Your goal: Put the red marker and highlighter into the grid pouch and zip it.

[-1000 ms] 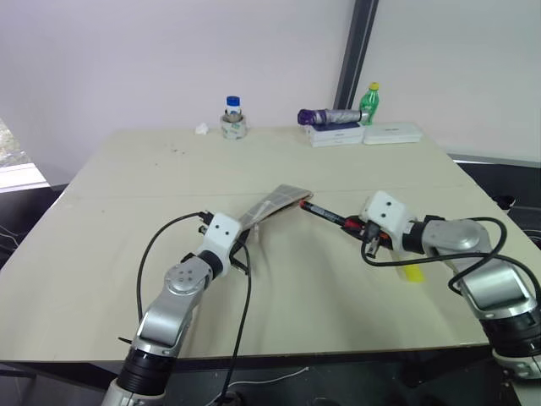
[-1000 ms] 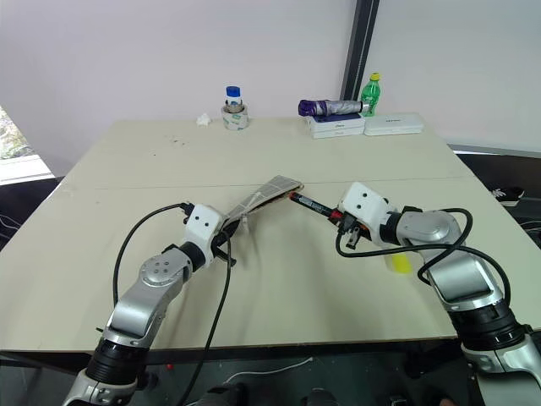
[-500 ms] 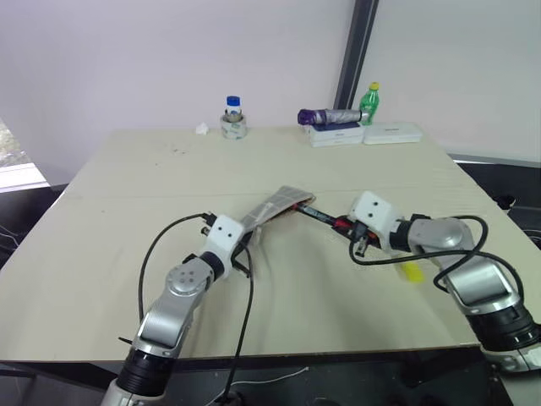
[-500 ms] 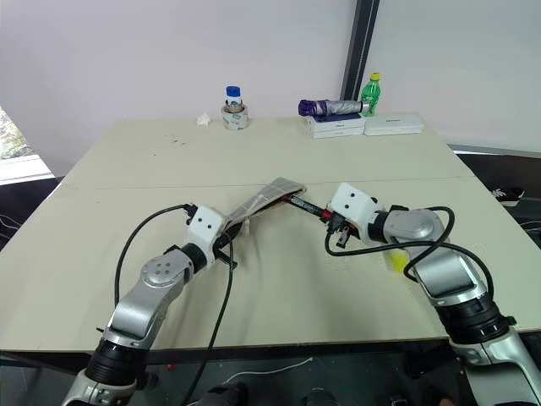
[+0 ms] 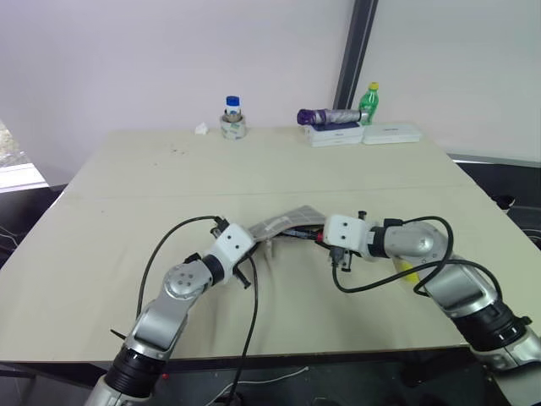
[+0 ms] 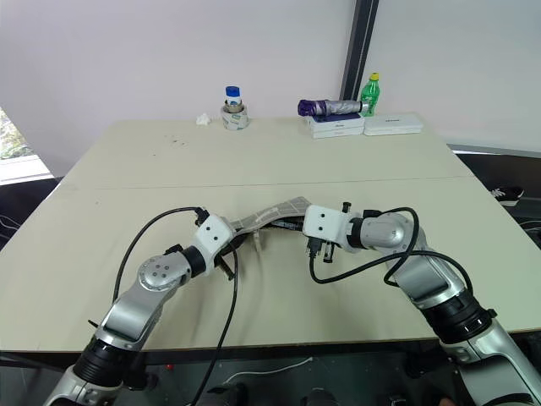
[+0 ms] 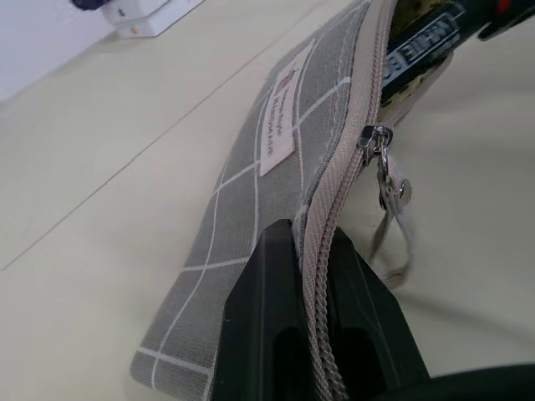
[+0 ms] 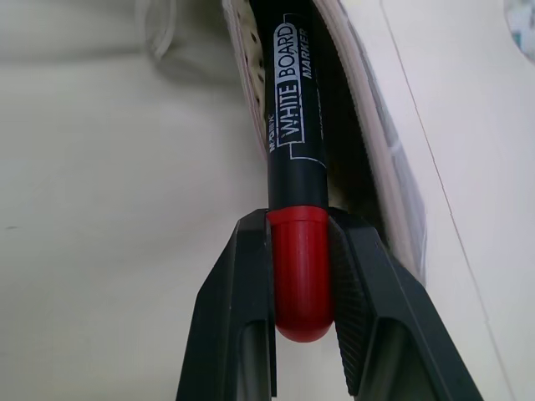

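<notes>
The grid pouch (image 5: 283,224) is held up over mid-table, grey with white lines, its zipper open and the pull (image 7: 380,159) dangling. My left gripper (image 7: 309,238) is shut on the pouch's zipper edge at its near end. The red marker (image 8: 292,125) has a black barrel printed WHITE BOARD MARKER and a red end. My right gripper (image 8: 299,225) is shut on that red end, and the barrel's far part reaches into the pouch mouth (image 8: 376,150). The yellow highlighter (image 5: 410,272) lies on the table behind my right forearm, partly hidden.
Along the table's far edge stand a blue-capped jar on a tape roll (image 5: 233,118), a purple folded umbrella (image 5: 325,116) on white boxes (image 5: 393,133), and a green bottle (image 5: 369,101). Black cables loop from both wrists over the near table.
My right gripper has carried the marker to the left, so its tip now sits inside the pouch mouth. The left gripper has rolled while keeping hold of the pouch, which now is lower.
</notes>
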Available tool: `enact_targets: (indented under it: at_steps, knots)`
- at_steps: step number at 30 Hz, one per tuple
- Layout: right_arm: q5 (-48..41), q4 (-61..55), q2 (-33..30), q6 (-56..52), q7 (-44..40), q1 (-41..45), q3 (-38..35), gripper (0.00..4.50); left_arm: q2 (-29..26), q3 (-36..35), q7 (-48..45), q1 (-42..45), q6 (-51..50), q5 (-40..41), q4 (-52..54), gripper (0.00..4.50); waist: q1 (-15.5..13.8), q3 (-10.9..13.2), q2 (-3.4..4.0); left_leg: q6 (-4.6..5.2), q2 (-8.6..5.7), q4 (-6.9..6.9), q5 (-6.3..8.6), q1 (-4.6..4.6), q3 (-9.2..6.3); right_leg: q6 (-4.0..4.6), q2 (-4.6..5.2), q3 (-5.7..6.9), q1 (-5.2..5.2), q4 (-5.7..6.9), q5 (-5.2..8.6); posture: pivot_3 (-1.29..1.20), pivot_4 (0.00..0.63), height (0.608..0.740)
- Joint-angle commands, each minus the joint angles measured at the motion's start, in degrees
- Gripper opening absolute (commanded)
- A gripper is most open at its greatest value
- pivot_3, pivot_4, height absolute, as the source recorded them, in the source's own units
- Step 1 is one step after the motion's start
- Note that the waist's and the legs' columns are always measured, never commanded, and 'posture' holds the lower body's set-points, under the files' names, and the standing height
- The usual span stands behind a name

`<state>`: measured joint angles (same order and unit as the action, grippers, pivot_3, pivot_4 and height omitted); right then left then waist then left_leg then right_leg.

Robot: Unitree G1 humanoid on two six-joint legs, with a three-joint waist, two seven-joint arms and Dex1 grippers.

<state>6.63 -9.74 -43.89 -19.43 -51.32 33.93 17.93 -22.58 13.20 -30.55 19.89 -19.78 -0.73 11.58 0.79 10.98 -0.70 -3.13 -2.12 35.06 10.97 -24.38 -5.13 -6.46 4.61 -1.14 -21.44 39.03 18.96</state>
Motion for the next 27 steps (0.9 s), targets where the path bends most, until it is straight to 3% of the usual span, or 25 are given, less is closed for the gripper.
enact_targets:
  at_steps: [1,4,11,19,27]
  knots:
    - [1.6,-1.8,1.2,2.1,-0.8,2.2,1.1,0.34,-0.5,1.7,-2.2,0.2,2.5,-0.4,2.3,0.0,0.0,0.0,0.0,0.0,0.0,0.0,0.0,0.0,0.0,0.0,0.01,0.0,0.0,0.0,0.0,0.0,0.15,0.74]
    - [1.3,-2.0,2.1,1.1,-1.4,2.7,0.7,0.34,-0.3,1.4,-2.0,0.2,2.5,-0.5,2.1,0.0,0.0,0.0,0.0,0.0,0.0,0.0,0.0,0.0,-0.01,0.0,0.01,0.0,0.0,0.0,0.0,0.0,0.15,0.74]
    - [-1.8,-5.3,1.6,-2.4,-2.7,2.7,-4.0,3.91,1.9,-0.5,-0.1,0.0,-0.6,0.2,2.1,0.0,-0.1,0.0,0.0,0.0,0.0,0.01,0.0,-0.01,-0.03,0.0,0.02,0.0,0.01,0.0,0.0,0.0,0.15,0.74]
    - [-10.9,-9.4,-4.9,-15.5,-3.8,-4.7,-20.0,3.91,8.0,-3.2,5.9,2.8,-8.6,1.4,0.1,0.0,-0.7,0.0,-0.03,0.02,0.0,0.07,0.01,-0.01,-0.08,0.0,0.05,0.07,0.1,-0.01,0.0,0.0,0.15,0.74]
    - [-11.5,-1.5,-5.2,-26.5,4.8,-15.8,-29.8,3.91,9.9,-2.1,7.6,5.3,-8.8,0.9,-3.2,0.0,-0.8,0.0,-0.03,0.04,-0.01,0.06,0.02,0.02,0.02,0.0,0.02,0.02,0.06,-0.01,-0.01,0.0,0.15,0.74]
